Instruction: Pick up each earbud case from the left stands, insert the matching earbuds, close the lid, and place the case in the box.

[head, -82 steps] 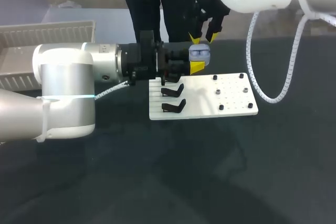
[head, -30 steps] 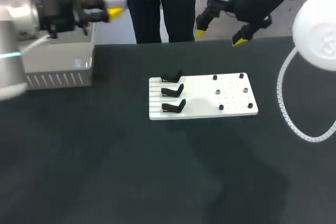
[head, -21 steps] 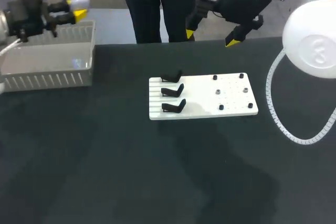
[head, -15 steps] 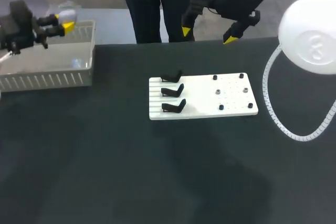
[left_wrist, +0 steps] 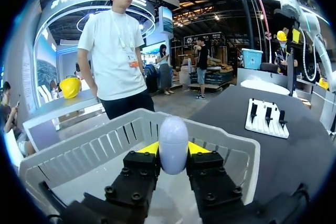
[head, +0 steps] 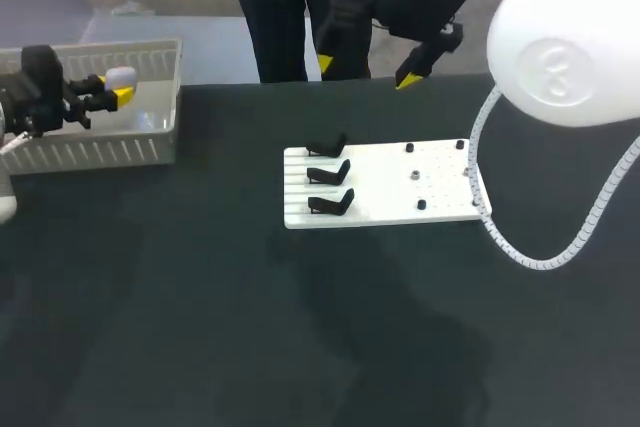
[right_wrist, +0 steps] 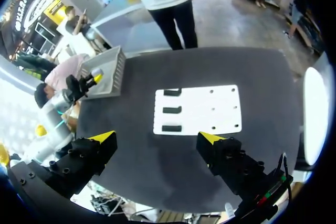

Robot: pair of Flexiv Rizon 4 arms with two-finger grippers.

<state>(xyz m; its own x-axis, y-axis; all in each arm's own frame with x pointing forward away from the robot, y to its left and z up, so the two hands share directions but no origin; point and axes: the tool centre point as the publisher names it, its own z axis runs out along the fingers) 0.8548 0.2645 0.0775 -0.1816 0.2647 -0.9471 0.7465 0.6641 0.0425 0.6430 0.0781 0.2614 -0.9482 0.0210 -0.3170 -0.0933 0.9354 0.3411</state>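
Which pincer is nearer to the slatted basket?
Left. The left pincer holds the earbud case over the basket; the right pincer hangs open beyond the stand board.

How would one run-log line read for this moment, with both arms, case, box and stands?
left gripper: shut on earbud case, above box | right gripper: open, raised high, holding nothing | stands: three, empty
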